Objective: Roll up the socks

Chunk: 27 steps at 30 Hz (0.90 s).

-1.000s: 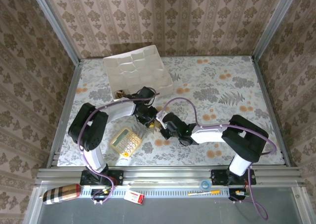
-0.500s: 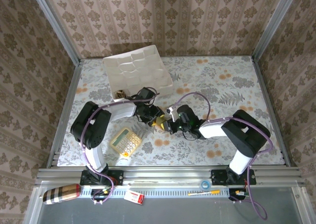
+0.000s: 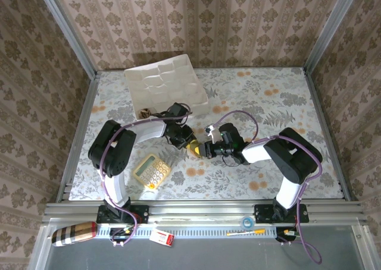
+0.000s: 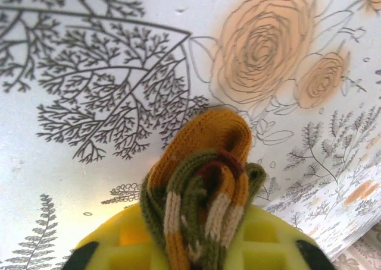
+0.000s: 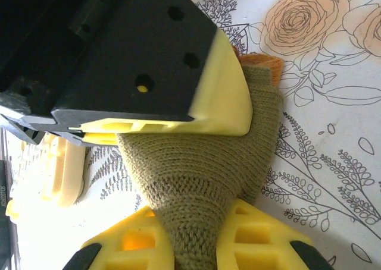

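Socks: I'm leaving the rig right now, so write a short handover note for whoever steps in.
Left hand: shut on the olive sock, at its striped orange end.
Right hand: shut on the same sock's olive body.
Place: sock bunched between both hands, mid-table, near the yellow calculator.
Done: sock gathered up; a tight roll is not evident.
To do: finish rolling it, release. A small brown thing by the white tray may be the other sock; too small to tell.

Damask-papered walls (image 3: 196, 20) enclosed the table (image 3: 286, 109) at its far, left and right edges; floral surface was evenly lit.
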Motion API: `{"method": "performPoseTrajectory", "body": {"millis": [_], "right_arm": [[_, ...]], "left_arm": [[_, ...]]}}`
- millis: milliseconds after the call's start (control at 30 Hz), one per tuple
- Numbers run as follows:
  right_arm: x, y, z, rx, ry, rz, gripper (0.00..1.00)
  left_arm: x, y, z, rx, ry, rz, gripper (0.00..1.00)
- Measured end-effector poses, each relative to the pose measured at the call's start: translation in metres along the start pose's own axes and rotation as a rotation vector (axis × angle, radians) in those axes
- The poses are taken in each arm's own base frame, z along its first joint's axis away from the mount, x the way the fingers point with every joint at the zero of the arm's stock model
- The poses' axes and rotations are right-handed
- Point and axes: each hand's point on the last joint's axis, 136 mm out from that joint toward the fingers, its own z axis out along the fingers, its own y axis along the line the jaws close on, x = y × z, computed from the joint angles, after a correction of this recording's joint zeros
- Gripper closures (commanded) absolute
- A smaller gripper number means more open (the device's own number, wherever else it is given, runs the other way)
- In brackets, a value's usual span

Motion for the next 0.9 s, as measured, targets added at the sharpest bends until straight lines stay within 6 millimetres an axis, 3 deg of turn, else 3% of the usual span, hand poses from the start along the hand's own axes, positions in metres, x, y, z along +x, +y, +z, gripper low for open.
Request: {"method": "performPoseTrajectory", "body": {"millis": [100, 200, 400, 533, 667, 733, 800, 900], "right_arm": [[0.000, 0.001, -0.004, 0.013, 0.003, -0.002, 0.69], [0.003, -0.001, -0.012, 0.051, 0.018, -0.015, 0.58], [0.002, 0.002, -0.049, 0.162, 0.016, -0.053, 0.56], [-0.024, 0.013, -0.086, 0.219, -0.079, -0.110, 0.58], [-0.059, 0.027, -0.133, 0.286, -0.235, -0.152, 0.69], [-0.074, 0.031, -0.154, 0.325, -0.306, -0.156, 0.69], [-0.088, 0.035, -0.174, 0.363, -0.366, -0.157, 0.67], [-0.103, 0.038, -0.197, 0.420, -0.415, -0.156, 0.42]], "left_arm": [[0.002, -0.002, -0.001, -0.005, -0.005, 0.011, 1.00], [0.010, -0.004, 0.001, -0.010, 0.005, 0.027, 1.00], [0.008, -0.010, -0.009, -0.014, -0.031, 0.036, 1.00], [0.002, -0.017, -0.028, -0.005, -0.077, 0.039, 1.00], [-0.001, -0.036, -0.058, 0.037, -0.134, 0.073, 1.00], [-0.003, -0.046, -0.073, 0.063, -0.163, 0.092, 1.00], [-0.007, -0.057, -0.092, 0.093, -0.198, 0.110, 1.00], [-0.016, -0.066, -0.119, 0.121, -0.254, 0.129, 1.00]]}}
